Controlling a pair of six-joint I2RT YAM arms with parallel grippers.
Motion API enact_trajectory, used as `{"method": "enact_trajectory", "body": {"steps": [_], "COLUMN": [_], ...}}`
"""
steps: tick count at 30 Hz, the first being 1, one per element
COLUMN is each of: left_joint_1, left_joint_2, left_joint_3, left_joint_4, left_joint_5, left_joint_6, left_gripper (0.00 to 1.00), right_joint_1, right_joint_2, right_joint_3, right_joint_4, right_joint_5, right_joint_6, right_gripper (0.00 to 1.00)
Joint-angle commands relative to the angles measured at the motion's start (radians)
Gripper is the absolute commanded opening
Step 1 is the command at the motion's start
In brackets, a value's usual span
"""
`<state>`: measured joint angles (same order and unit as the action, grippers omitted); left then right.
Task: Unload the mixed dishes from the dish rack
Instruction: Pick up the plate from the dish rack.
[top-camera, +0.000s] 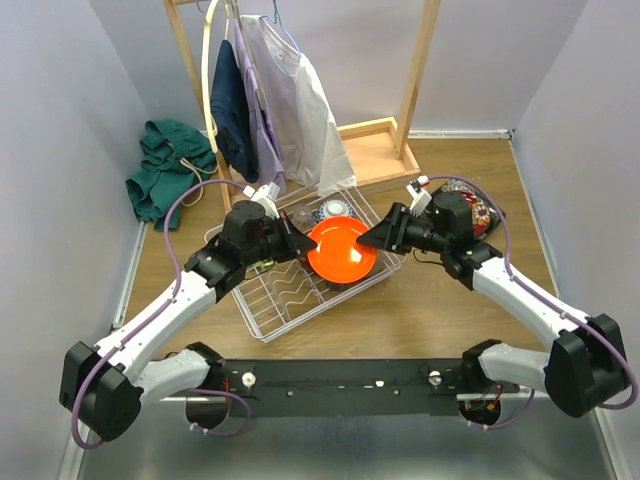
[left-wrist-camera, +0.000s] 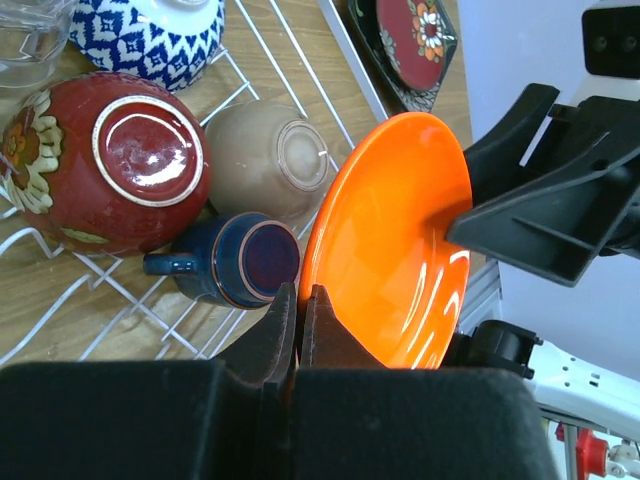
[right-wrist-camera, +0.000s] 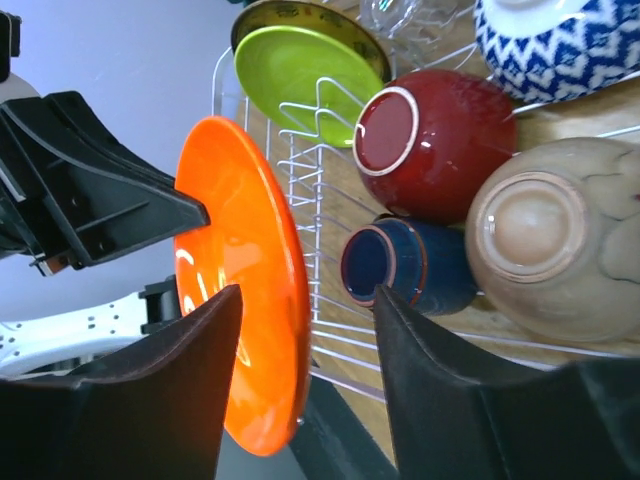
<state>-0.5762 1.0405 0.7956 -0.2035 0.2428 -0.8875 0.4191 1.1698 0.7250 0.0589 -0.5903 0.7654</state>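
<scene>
One orange plate (top-camera: 342, 250) is held tilted above the right half of the rack (top-camera: 270, 315), between two pincers. The left pincer (top-camera: 300, 245) is closed on its left rim. The right pincer (top-camera: 368, 238) is open, one finger on each side of the right rim. The rack sits mid-surface (top-camera: 450, 310) and holds three bowls, blue-white (left-wrist-camera: 150, 40), red (left-wrist-camera: 110, 165) and tan (left-wrist-camera: 265, 160), the last two upturned. One blue cup (left-wrist-camera: 235, 262) stands upside down beside them, and one glass (left-wrist-camera: 30, 35) stands farther off. One green plate (right-wrist-camera: 305, 75) stands in the slot wires. Right of the rack, one red patterned plate (left-wrist-camera: 420, 35) lies on one black plate (left-wrist-camera: 368, 50).
</scene>
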Motion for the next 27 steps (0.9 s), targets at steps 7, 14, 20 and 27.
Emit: {"method": "enact_trajectory", "body": {"steps": [7, 14, 20, 27], "left_joint_1": [-0.010, -0.007, 0.035, 0.231], "left_joint_2": [0.004, -0.030, -0.062, -0.111], "left_joint_3": [0.040, 0.073, 0.108, 0.122], "left_joint_4": [-0.008, -0.097, -0.192, -0.301], "left_joint_5": [-0.089, -0.206, -0.269, -0.220], "left_joint_6": [0.048, 0.133, 0.229, 0.329], "left_gripper": [0.08, 0.76, 0.99, 0.99], "right_joint_1": [0.041, 0.043, 0.030, -0.141], "right_joint_2": [0.042, 0.031, 0.024, 0.005], "right_joint_3": [0.083, 0.132, 0.200, 0.234], "right_joint_4": [-0.039, -0.158, -0.272, -0.340], "right_joint_5": [0.092, 0.185, 0.302, 0.308], "right_joint_6": [-0.069, -0.120, -0.204, -0.201], "right_gripper": [0.01, 0.01, 0.01, 0.01]}}
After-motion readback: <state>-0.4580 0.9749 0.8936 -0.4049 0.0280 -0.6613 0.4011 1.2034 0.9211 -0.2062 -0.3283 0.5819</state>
